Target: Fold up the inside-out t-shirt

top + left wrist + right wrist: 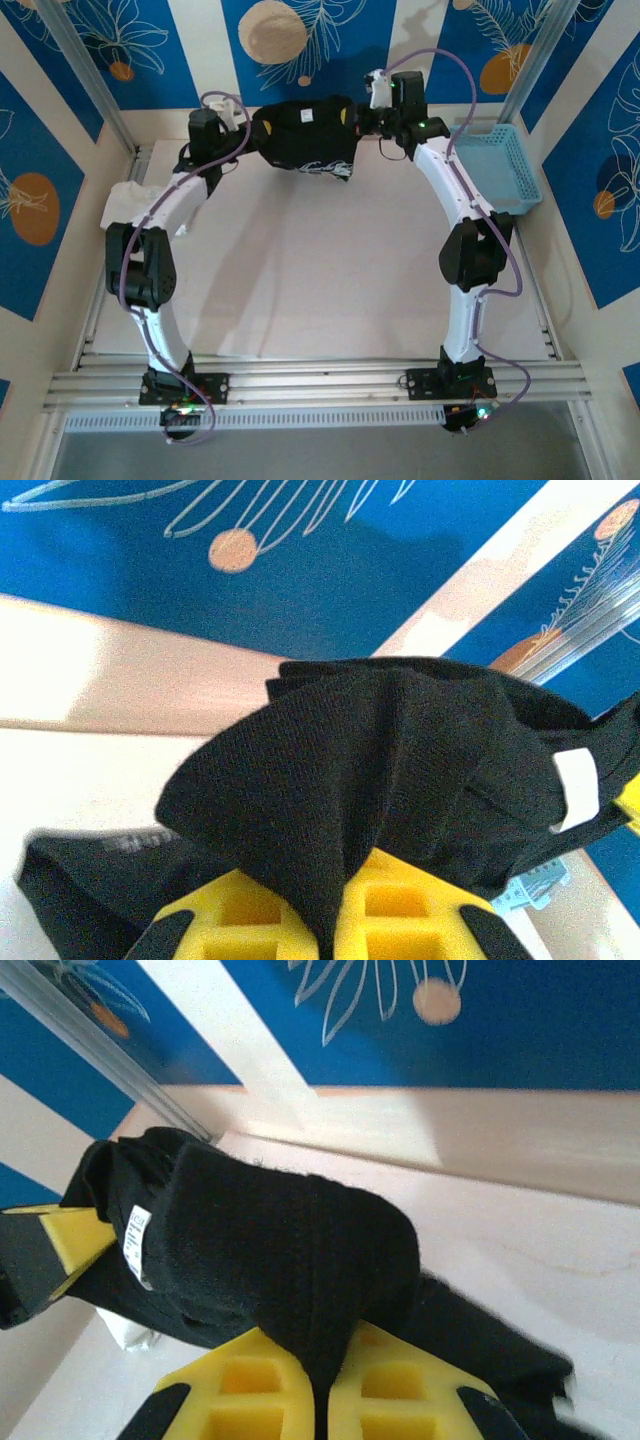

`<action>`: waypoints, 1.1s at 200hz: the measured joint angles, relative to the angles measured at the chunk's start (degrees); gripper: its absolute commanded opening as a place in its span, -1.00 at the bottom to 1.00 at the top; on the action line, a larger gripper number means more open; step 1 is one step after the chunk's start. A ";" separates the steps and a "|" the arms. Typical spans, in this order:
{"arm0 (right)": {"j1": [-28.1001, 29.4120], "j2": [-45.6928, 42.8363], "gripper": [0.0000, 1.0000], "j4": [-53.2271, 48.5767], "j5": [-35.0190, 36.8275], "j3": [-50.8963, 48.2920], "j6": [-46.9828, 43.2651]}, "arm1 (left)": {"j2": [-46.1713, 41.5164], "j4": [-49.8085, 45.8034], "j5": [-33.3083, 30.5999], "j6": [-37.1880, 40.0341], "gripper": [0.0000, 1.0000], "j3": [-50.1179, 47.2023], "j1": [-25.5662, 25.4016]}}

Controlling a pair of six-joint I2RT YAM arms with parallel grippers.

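Observation:
The inside-out t-shirt (305, 135), black with a whitish print along its lower edge, hangs bunched between my two grippers above the far middle of the table. My left gripper (250, 130) is shut on its left end and my right gripper (360, 120) on its right end. In the left wrist view, a fold of the black t-shirt (400, 750) is pinched between the yellow fingers (260, 920), and a white label (577, 785) shows at the right. In the right wrist view, the gripper (325, 1360) clamps another fold of the t-shirt (280, 1250) near the label (137, 1245).
A white t-shirt (125, 205) lies crumpled at the table's left edge, beside the left arm. A light-blue basket (500, 165) stands at the far right. The blue patterned back wall (300, 40) rises just behind the grippers.

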 measured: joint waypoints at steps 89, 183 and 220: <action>7.48 -22.18 -1.00 2.27 0.70 -42.56 1.73 | -20.04 9.53 1.62 -4.87 -1.00 -40.26 -2.95; 6.29 -5.09 -0.88 -1.95 4.31 -29.35 3.28 | -10.38 4.83 -6.99 0.85 -0.92 -34.99 -2.97; 5.33 6.88 -0.63 -5.81 5.99 -19.10 3.32 | 0.55 3.02 -8.61 2.56 -0.77 -26.51 -2.73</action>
